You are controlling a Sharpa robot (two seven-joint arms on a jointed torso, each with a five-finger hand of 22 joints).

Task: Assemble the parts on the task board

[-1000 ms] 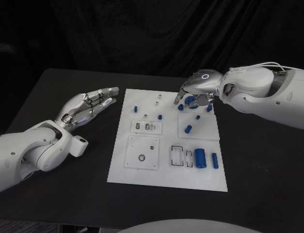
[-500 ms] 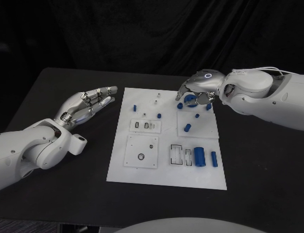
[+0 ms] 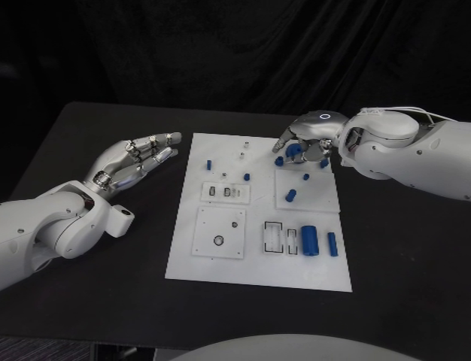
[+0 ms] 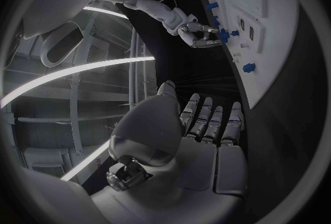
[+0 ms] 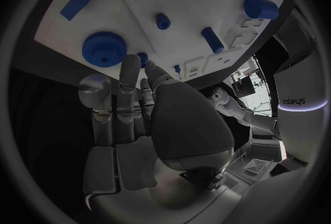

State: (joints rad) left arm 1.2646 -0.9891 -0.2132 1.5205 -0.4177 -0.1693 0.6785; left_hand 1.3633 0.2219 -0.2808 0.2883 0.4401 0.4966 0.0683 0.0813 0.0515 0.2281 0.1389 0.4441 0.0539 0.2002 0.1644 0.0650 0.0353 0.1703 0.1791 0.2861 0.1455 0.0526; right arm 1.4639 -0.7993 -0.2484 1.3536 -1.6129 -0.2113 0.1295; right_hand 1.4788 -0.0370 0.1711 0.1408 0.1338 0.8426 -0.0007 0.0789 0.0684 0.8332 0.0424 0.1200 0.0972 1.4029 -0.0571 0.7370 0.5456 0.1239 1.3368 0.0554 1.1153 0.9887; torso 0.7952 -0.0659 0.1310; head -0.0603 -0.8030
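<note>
Head view: the white task board [image 3: 259, 259] lies mid-table [image 3: 409, 256]. The left hand [image 3: 138, 162] hovers beside the board's left edge, fingers spread, empty. The right hand [image 3: 306, 143] hangs over the board's far right corner, above a blue gear [image 3: 293, 150].

Left wrist view: its fingers [image 4: 207, 122] lie straight, holding nothing.

Right wrist view: fingers [image 5: 127, 83] extended just beside the gear [image 5: 103, 49], not gripping it.

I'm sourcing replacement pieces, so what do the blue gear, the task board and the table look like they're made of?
The blue gear looks like moulded or printed plastic: uniform matte blue, fine teeth round its rim. The task board seems to be white plastic or painted sheet, flat and matte with cut recesses; which one is unclear. The table has a black, dull, non-reflective top, possibly laminate or a mat.
</note>
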